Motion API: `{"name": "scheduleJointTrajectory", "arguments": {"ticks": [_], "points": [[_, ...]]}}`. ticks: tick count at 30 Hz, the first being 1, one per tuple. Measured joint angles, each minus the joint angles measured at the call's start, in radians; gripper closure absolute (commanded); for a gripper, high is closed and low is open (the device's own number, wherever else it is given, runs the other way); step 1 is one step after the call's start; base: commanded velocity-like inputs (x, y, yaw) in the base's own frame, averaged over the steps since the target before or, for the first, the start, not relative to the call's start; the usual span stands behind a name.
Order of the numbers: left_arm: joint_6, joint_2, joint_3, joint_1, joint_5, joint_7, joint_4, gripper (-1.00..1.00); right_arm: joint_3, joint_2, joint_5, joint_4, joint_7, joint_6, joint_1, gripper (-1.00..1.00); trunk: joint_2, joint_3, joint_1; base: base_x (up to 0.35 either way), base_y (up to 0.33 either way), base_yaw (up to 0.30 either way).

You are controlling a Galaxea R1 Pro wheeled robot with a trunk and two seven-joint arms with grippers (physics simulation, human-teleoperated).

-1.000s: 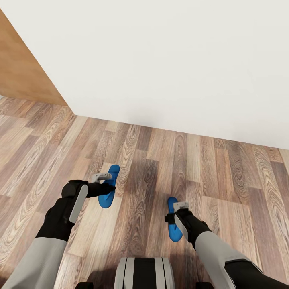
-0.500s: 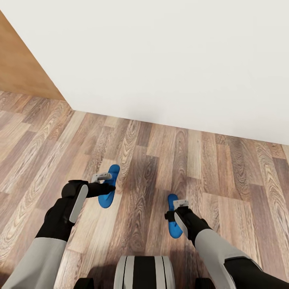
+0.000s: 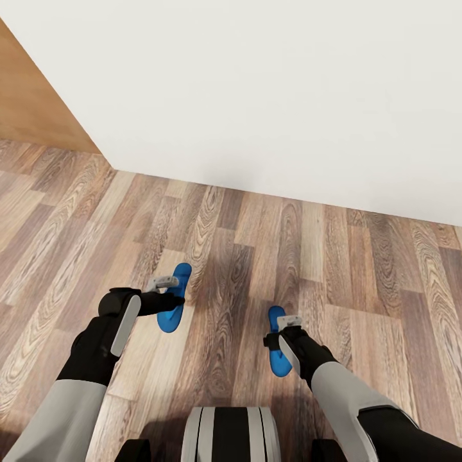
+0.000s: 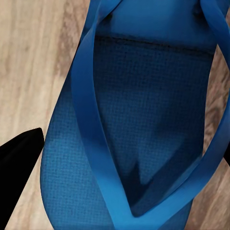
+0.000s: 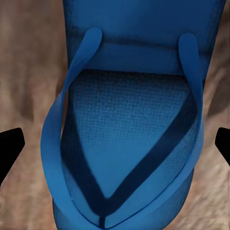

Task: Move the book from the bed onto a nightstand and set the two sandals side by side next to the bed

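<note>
Now two blue sandals over plank floor point(image 3: 359, 269), near white wall point(image 3: 289, 96), well apart. Left gripper point(image 3: 168, 292) clamped on left sandal point(image 3: 173, 308), dark fingertip point(image 4: 17, 167) beside its edge. Right gripper point(image 3: 282, 333) open around right sandal point(image 3: 277, 359), fingertips point(image 5: 9, 146) flanking its sides.

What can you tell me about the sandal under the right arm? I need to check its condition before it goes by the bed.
The sandal is a bright blue flip-flop with a textured footbed and a smooth Y-shaped strap, looking intact. In the head view it sits at the right gripper above the wood-plank floor. The wrist view shows dark fingertips at either side; actual contact cannot be told.
</note>
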State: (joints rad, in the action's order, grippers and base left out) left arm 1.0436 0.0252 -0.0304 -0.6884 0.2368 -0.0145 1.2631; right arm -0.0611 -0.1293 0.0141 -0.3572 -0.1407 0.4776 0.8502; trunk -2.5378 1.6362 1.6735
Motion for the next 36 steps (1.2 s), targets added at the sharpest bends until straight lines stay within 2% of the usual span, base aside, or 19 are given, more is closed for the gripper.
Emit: {"name": "scheduleJointTrajectory", "arguments": {"ticks": [6, 10, 11, 14, 18, 25, 31, 36], "points": [[0.0, 0.0, 0.0, 0.0, 0.0, 0.0, 0.0, 1.0, 0.0, 0.0, 0.0, 0.001, 0.0, 0.0, 0.001, -1.0, 0.0, 0.0, 0.0, 0.0, 0.0, 0.0], [0.0, 0.0, 0.0, 0.0, -0.001, 0.0, 0.0, 1.0, 0.0, 0.0, 0.0, 0.002, 0.0, 0.0, 0.001, -1.0, -0.001, 0.015, 0.002, 0.0, 0.0, 0.0], [0.0, 0.0, 0.0, 0.0, -0.001, 0.0, 0.0, 1.0, 0.0, 0.0, 0.0, 0.002, 0.0, 0.0, 0.001, 1.0, -0.001, 0.019, 0.002, 0.0, 0.0, 0.0], [0.0, 0.0, 0.0, 0.0, -0.001, 0.0, 0.0, 1.0, -0.001, -0.001, -0.009, -0.006, 0.008, 0.008, 0.002, 1.0, -0.002, 0.031, 0.003, 0.0, 0.0, 0.0], [0.0, 0.0, 0.0, 0.0, 0.0, 0.0, 0.0, 1.0, -0.001, -0.001, -0.018, -0.004, 0.009, 0.005, 0.002, 1.0, -0.002, 0.031, 0.003, 0.0, 0.0, 0.0], [0.0, 0.0, 0.0, 0.0, 0.001, -0.001, 0.0, 1.0, -0.036, 0.0, -0.019, -0.003, 0.007, 0.002, 0.002, 1.0, -0.002, 0.031, 0.003, 0.0, 0.0, 0.0], [0.0, 0.0, 0.0, 0.0, 0.002, -0.001, 0.0, 1.0, -0.041, 0.0, -0.02, -0.004, 0.007, 0.002, 0.001, 1.0, -0.002, 0.031, 0.003, 0.0, 0.0, 0.0], [0.0, 0.0, 0.0, 0.0, 0.002, -0.002, 0.0, 1.0, -0.044, 0.002, 0.001, 0.004, -0.002, -0.003, 0.001, 1.0, -0.001, 0.019, 0.002, 0.0, 0.0, 0.0]]}}
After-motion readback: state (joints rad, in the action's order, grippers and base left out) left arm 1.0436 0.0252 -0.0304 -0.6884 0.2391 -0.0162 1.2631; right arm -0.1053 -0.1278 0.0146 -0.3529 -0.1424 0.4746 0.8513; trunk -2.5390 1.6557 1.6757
